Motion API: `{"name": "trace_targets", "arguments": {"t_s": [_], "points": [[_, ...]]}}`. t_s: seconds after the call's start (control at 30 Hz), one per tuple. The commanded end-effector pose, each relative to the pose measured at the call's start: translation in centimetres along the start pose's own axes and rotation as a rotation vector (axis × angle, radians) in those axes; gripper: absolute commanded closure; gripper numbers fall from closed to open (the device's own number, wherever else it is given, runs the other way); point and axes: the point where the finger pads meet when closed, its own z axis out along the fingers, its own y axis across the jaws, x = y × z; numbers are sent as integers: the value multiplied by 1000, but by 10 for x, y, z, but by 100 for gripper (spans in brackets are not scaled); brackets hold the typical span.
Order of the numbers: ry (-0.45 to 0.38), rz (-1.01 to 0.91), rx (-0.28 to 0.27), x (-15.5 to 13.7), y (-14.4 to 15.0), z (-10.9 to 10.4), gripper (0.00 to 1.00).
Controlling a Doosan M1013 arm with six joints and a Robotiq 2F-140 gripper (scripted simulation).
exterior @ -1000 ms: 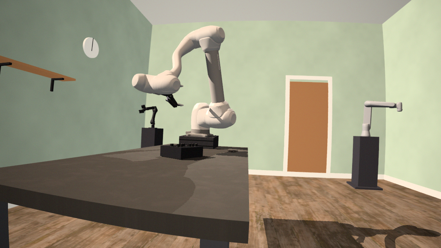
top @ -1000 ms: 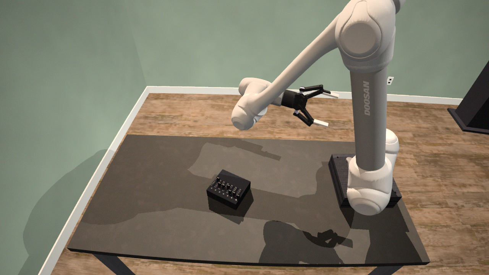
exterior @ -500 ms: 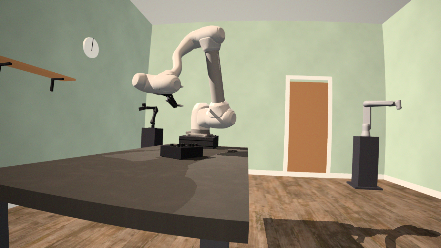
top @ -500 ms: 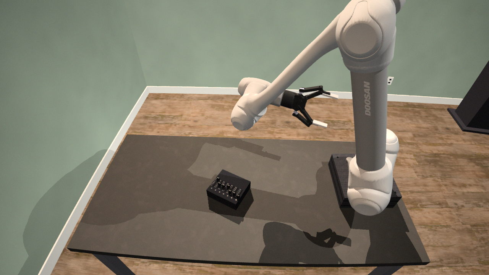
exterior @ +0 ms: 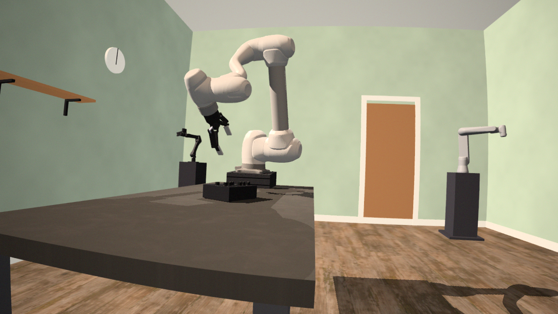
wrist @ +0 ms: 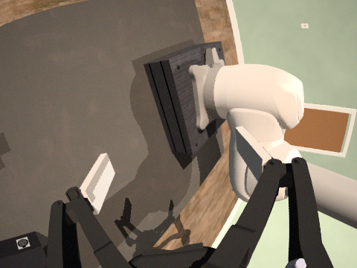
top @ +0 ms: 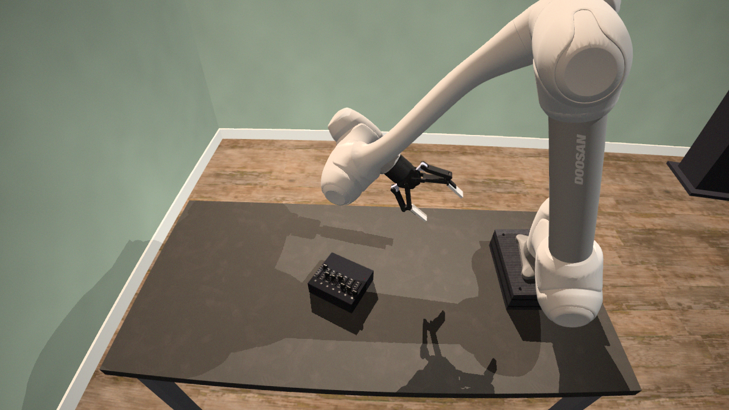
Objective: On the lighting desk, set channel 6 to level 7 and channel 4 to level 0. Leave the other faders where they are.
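Note:
The lighting desk [top: 340, 281] is a small black box with a row of fader knobs on top, standing near the middle of the dark table. My gripper [top: 437, 199] hangs high above the table's far side, well apart from the desk, with its fingers spread wide and nothing between them. It also shows in the exterior view [exterior: 223, 141]. The single fader levels are too small to read.
The arm's black base plate [top: 512, 273] stands at the table's right end. A black pedestal [top: 705, 158] stands on the floor at the far right. Two other small arms on pedestals [exterior: 462, 203] stand off by the walls.

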Motion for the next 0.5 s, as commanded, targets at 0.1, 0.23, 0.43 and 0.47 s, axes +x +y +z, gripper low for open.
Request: {"name": "trace_targets", "arguments": {"t_s": [0.1, 0.23, 0.43, 0.47], "points": [[63, -12, 243, -31, -81, -28, 0], [92, -40, 486, -74, -146, -75, 0], [96, -69, 681, -119, -190, -123, 0], [96, -69, 681, -119, -190, -123, 0]]}}
